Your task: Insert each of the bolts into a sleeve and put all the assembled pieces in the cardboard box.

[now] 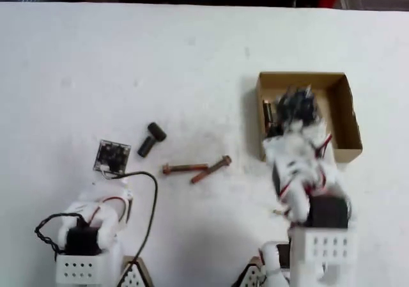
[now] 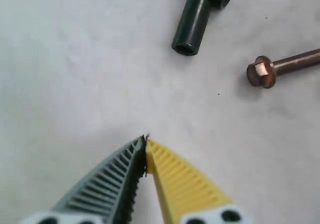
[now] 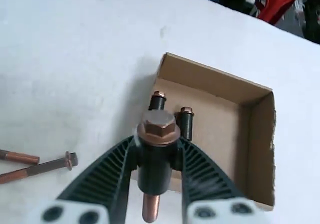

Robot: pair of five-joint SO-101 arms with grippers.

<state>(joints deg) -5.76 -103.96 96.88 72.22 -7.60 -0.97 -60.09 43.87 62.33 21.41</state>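
Note:
My right gripper (image 3: 157, 156) is shut on an assembled piece (image 3: 156, 149), a copper bolt through a black sleeve, held over the near-left corner of the cardboard box (image 3: 257, 149) (image 1: 339, 108). Two assembled pieces (image 3: 172, 112) lie inside the box. Two loose copper bolts (image 1: 195, 169) lie crossed on the table, and two black sleeves (image 1: 151, 138) (image 2: 200, 14) lie to their upper left. My left gripper (image 2: 145, 143) is shut with nothing in it, hovering just short of the sleeves and a bolt head (image 2: 262, 72).
A small black circuit-like square (image 1: 113, 156) sits by the left arm (image 1: 89, 229), with a black cable (image 1: 153, 204) looping across the table. The white table (image 1: 128, 63) stretches open behind the parts.

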